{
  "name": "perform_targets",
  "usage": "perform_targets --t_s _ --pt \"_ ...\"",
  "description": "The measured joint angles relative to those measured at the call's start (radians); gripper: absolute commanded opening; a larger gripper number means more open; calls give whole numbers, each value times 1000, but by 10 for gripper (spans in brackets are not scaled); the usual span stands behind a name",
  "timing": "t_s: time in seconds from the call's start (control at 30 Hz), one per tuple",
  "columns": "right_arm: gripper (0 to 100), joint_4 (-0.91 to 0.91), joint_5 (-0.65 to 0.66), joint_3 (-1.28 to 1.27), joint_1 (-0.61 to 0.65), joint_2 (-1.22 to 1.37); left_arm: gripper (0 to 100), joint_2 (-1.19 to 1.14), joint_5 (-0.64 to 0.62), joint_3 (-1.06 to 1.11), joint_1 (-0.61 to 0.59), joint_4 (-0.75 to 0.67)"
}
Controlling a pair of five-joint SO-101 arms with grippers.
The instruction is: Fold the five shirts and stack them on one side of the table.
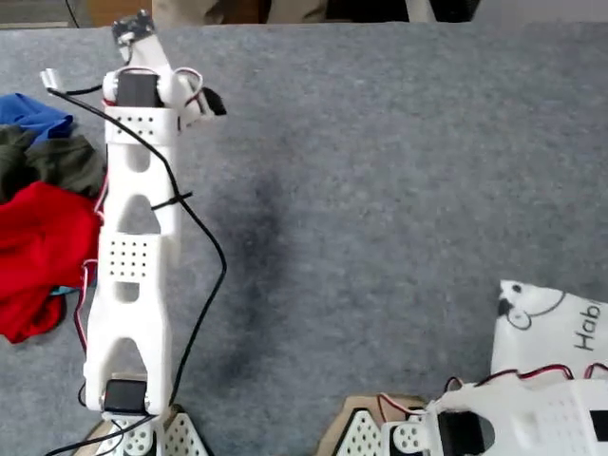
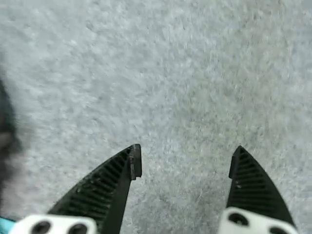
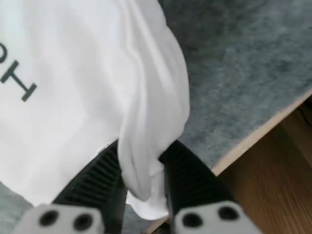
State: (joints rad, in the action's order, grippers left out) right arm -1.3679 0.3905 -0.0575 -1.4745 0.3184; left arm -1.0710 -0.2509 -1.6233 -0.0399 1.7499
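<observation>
A white shirt point(image 1: 543, 325) with dark print lies at the table's near right corner. My right gripper point(image 3: 142, 152) is shut on a bunched fold of that white shirt point(image 3: 73, 73), close to the table's edge. A heap of crumpled shirts sits at the left side: a red one point(image 1: 38, 249), a dark olive one point(image 1: 52, 161) and a blue one point(image 1: 33, 112). My left arm stretches to the far left of the table, past the heap. Its gripper point(image 1: 133, 28) point(image 2: 187, 157) stands open over bare grey cloth with nothing between the fingers.
The table is covered in grey felt point(image 1: 380, 190), with wide free room in the middle and on the far right. In the right wrist view the table's wooden edge point(image 3: 253, 139) runs just beside the held fold. Cables point(image 1: 195, 223) trail along the left arm.
</observation>
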Motion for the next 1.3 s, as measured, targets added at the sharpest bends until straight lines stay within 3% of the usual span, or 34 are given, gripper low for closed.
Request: perform_targets --t_s 0.13,0.2,0.47,0.6,0.73,0.83,1.0,1.17,1.3 --pt "267 -18 17 0 0 0 266 14 15 0 -32 0" --pt "313 -46 48 0 5 0 219 21 51 0 -57 0" --pt "313 -253 83 123 107 0 50 98 224 0 -259 0" --pt "313 -379 84 298 150 0 39 150 288 0 -394 0" --pt "313 -390 84 453 164 -71 39 209 356 0 -523 0" --pt "249 -390 84 486 183 -163 39 249 408 -2 -621 0" --pt "0 -393 84 420 273 -333 40 264 430 -2 -798 0" --pt "52 -393 14 239 377 -520 64 264 430 -2 -930 0" --pt "51 -393 -31 106 489 -649 231 264 451 3 -1002 0"
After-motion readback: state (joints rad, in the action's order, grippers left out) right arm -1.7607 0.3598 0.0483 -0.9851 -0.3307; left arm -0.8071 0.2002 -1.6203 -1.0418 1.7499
